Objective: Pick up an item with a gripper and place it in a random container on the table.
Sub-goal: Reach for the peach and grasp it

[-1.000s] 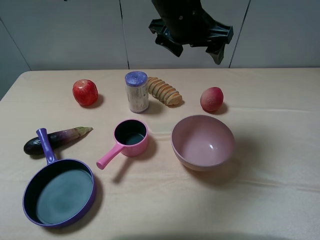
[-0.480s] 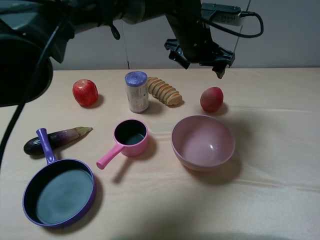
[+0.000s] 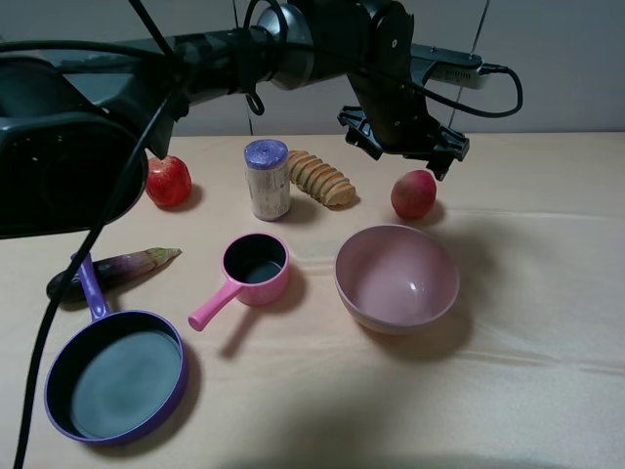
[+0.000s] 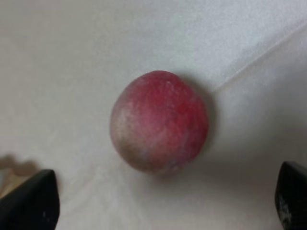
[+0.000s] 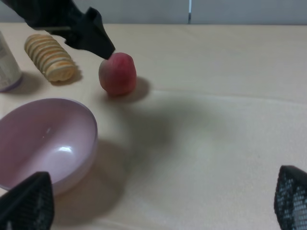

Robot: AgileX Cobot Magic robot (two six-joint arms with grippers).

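Note:
The pinkish-red peach [image 3: 413, 193] lies on the table at the back right, behind the pink bowl. My left gripper [image 3: 400, 147] reaches across from the left and hangs open just above it, not touching. In the left wrist view the peach [image 4: 159, 120] sits centred between the spread fingertips [image 4: 29, 202], and the left gripper [image 4: 160, 203] is empty. The right wrist view shows the peach [image 5: 118, 73] under a left finger [image 5: 88, 34]; my right gripper [image 5: 158, 201] is open and empty. The purple frying pan [image 3: 122, 381] sits empty at the front left.
A pink bowl [image 3: 396, 277] stands in front of the peach. A pink saucepan [image 3: 254, 266], a purple-capped can [image 3: 267, 179], ridged bread [image 3: 320, 178], a red apple [image 3: 167, 182] and an eggplant [image 3: 109, 272] lie across the table's left and middle.
My left arm has come down and to the right, bringing the open gripper from high above the table to just over the peach. Nothing on the table has moved.

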